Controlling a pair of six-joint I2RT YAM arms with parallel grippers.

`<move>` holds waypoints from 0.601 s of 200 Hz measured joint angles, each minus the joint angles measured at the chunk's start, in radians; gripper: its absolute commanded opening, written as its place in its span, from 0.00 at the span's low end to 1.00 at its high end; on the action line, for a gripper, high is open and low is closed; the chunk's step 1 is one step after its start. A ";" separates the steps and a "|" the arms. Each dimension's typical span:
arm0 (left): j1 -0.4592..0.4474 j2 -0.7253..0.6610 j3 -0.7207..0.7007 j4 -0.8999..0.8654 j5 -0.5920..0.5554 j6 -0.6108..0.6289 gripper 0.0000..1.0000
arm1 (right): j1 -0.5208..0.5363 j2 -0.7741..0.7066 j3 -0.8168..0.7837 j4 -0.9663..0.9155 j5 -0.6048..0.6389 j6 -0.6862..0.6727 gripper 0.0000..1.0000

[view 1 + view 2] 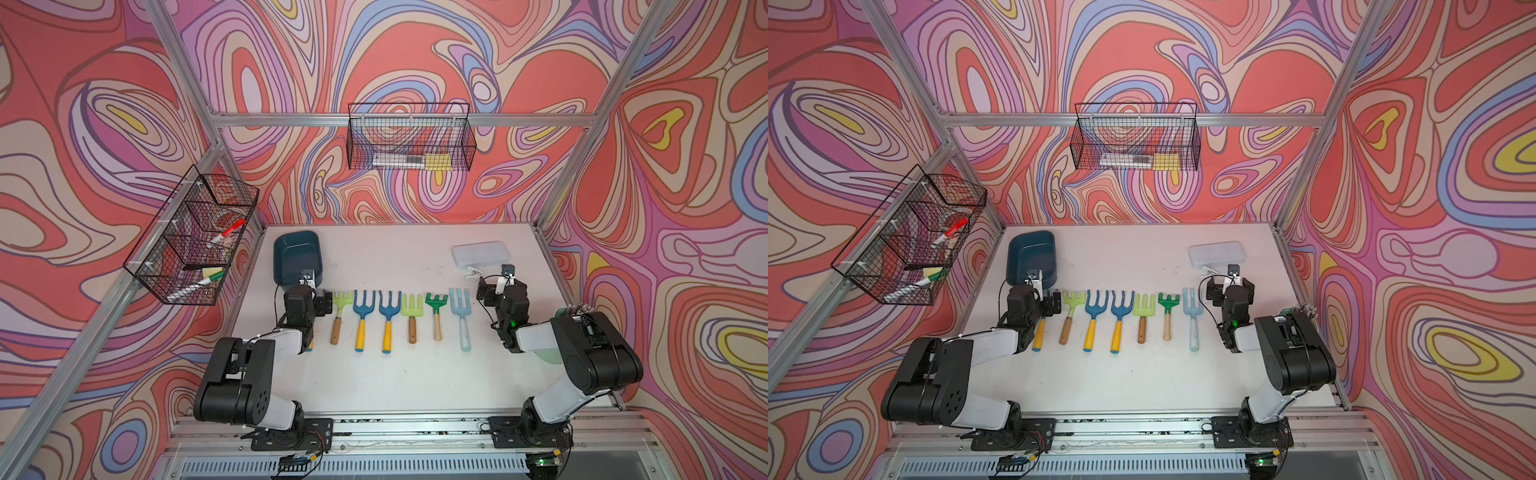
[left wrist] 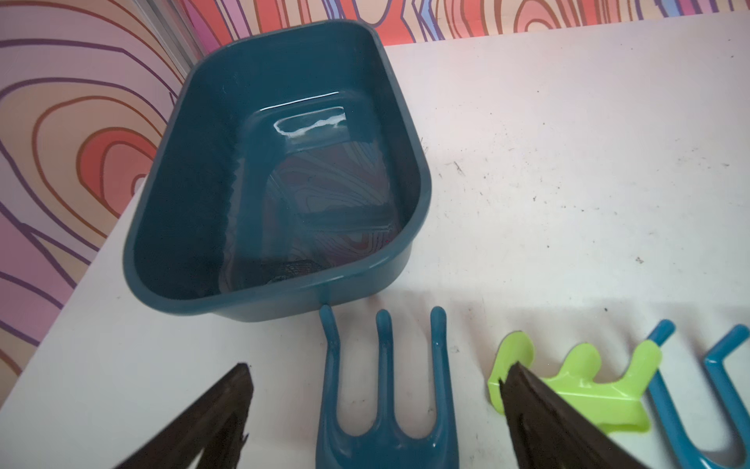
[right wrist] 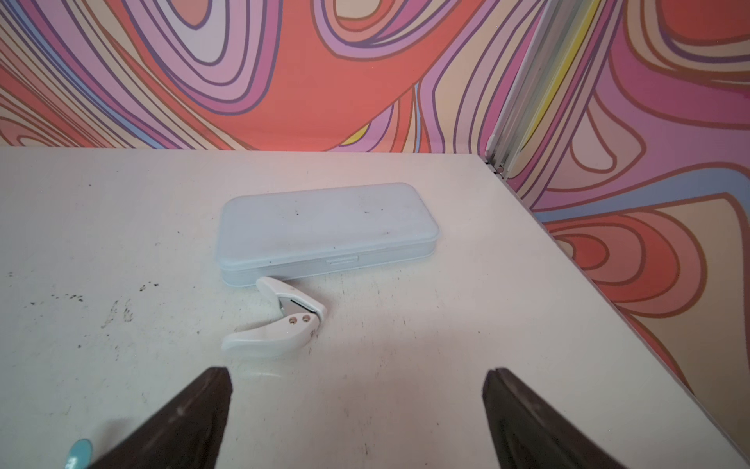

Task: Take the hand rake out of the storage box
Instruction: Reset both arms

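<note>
The dark teal storage box [image 1: 293,253] [image 1: 1032,257] [image 2: 178,195] stands at the table's back left with nothing inside. Just in front of its near wall a hand rake [image 2: 385,426] with a blue three-tined head and a yellow handle [image 1: 1039,332] lies flat on the table. My left gripper [image 1: 319,304] [image 2: 377,373] hovers over that head, open, one finger on either side, touching nothing. The left arm hides most of this rake in the top views. My right gripper [image 1: 498,289] [image 3: 357,373] is open over bare table at the right.
Several more hand rakes lie in a row to the right, from a light green one [image 1: 340,309] to a pale blue one [image 1: 460,318]. A translucent white case [image 3: 324,227] and a white clip [image 3: 280,320] lie ahead of the right gripper. Wire baskets [image 1: 409,137] [image 1: 191,237] hang on the walls.
</note>
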 measured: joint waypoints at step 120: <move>-0.002 0.037 -0.065 0.235 0.015 0.013 0.99 | -0.011 0.045 -0.007 0.116 -0.047 -0.006 0.98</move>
